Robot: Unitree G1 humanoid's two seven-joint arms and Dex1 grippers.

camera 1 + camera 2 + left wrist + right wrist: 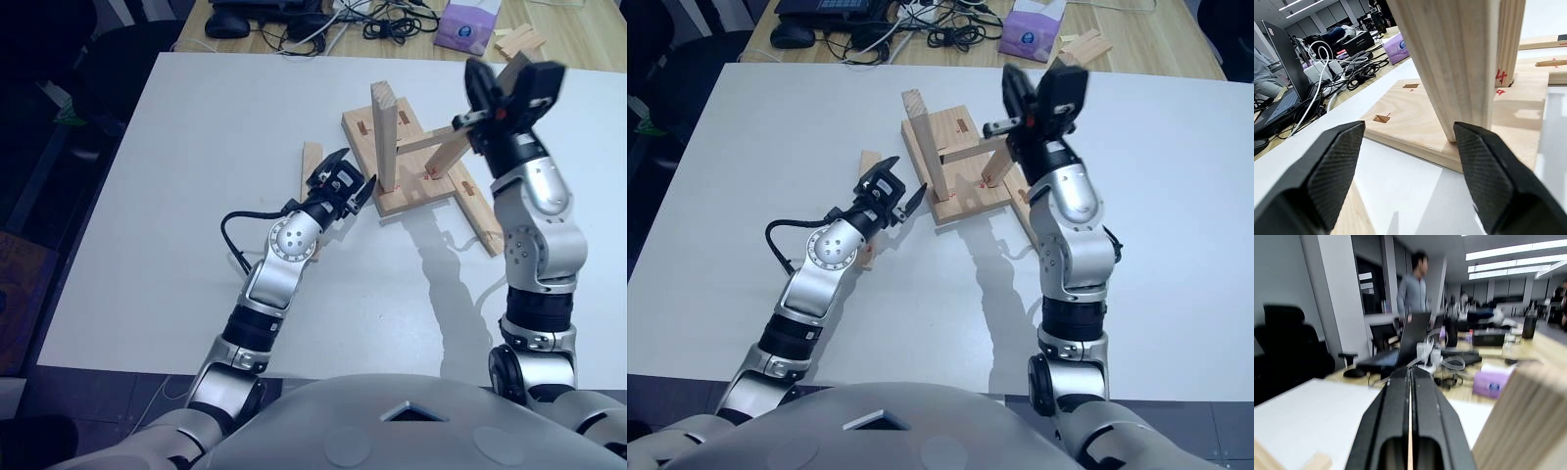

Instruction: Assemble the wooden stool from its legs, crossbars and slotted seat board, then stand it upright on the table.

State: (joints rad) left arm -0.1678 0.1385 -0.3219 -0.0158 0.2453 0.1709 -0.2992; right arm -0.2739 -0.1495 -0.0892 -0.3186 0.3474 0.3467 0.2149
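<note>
Mid leg-fitting. Left gripper (pixel 353 174) spread wide, upright pale wooden leg (pixel 385 132) just ahead; right gripper (pixel 1410 373) pinched closed. Probably needs clamping it next.

Red handwritten 4 on a leg (pixel 1511 39), another 4 on the seat board (pixel 1415 122)

The white worktop (pixel 196 176) in front of me is bright, lit evenly from above. The standing wooden leg (pixel 385 132) throws a soft grey shadow toward me. The room behind is dimmer. At my right wrist, long ceiling lamps (pixel 1518 248) shine very white, and the dark chair (pixel 1288 347) is almost black.
</note>
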